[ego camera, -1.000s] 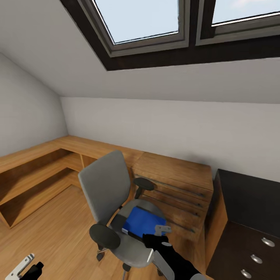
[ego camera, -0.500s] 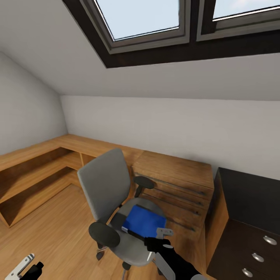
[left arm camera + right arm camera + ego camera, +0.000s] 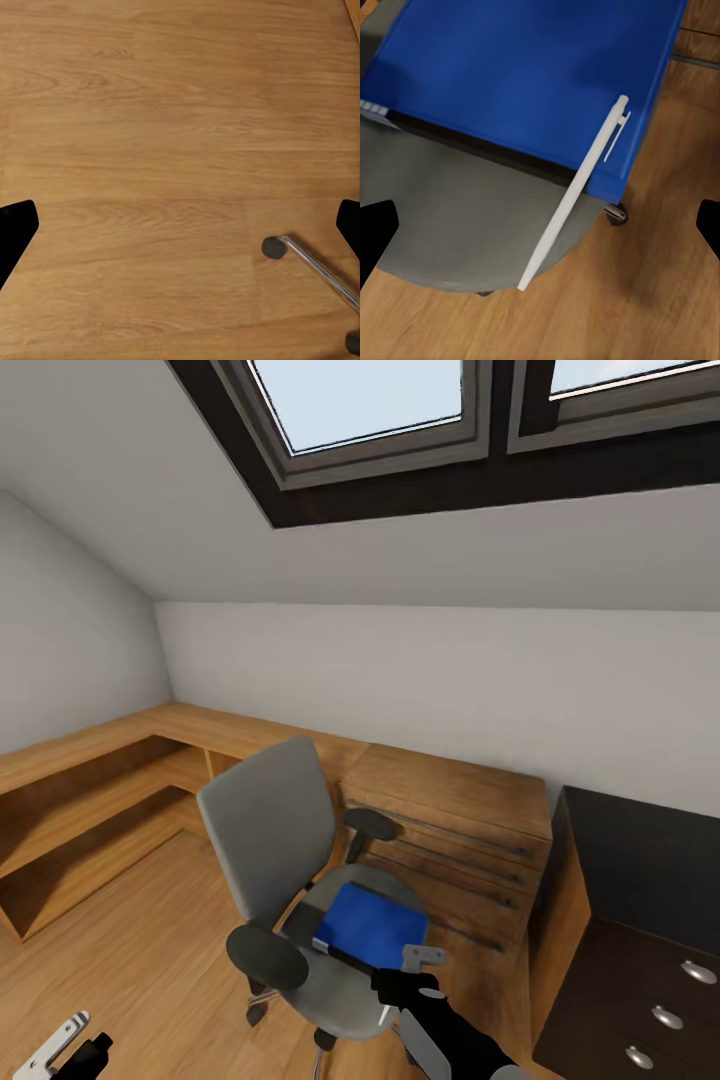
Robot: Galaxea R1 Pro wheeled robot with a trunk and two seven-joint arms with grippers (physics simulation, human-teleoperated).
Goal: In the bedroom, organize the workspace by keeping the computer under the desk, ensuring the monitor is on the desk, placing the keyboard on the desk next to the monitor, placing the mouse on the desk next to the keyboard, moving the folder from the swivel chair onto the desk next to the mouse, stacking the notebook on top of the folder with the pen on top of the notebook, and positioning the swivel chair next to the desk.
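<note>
While the grey padded swivel chair with black armrests (image 3: pixel 300 890) stands on the light wooden plank floor (image 3: pixel 130 960), the flat bright blue rectangular folder with a dark edge (image 3: pixel 372 925) lies flat on the chair seat, toward the seat's front half. In the right wrist view the folder (image 3: pixel 532 75) covers much of the seat (image 3: pixel 457 217), and the thin white stick-like pen (image 3: pixel 577 191) lies slanted across the folder's corner, clip end on the blue, tip end past the dark edge and out over the seat rim.

Right gripper (image 3: pixel 420 958) hangs just beside the folder's near corner, at the front edge of the chair seat. Its fingers (image 3: pixel 376 229) are spread wide apart with nothing between them. Cannot tell from the head view whether it touches the folder.

Left gripper (image 3: pixel 50 1050) sits low, well apart from the chair, over bare floor. Its fingers (image 3: pixel 15 229) are likewise spread, empty. The left wrist view shows one chrome spoke of the chair base with a dark caster (image 3: pixel 274 247) on the floor.

Behind the chair: light wooden low shelving (image 3: pixel 90 810) along the wall and a wooden drawer unit (image 3: pixel 450 840) just beside the chair's armrest. A dark cabinet with round silver knobs (image 3: pixel 640 940) stands beyond the drawer unit. Skylight windows (image 3: pixel 370 410) are set in the sloped ceiling above the chair.
</note>
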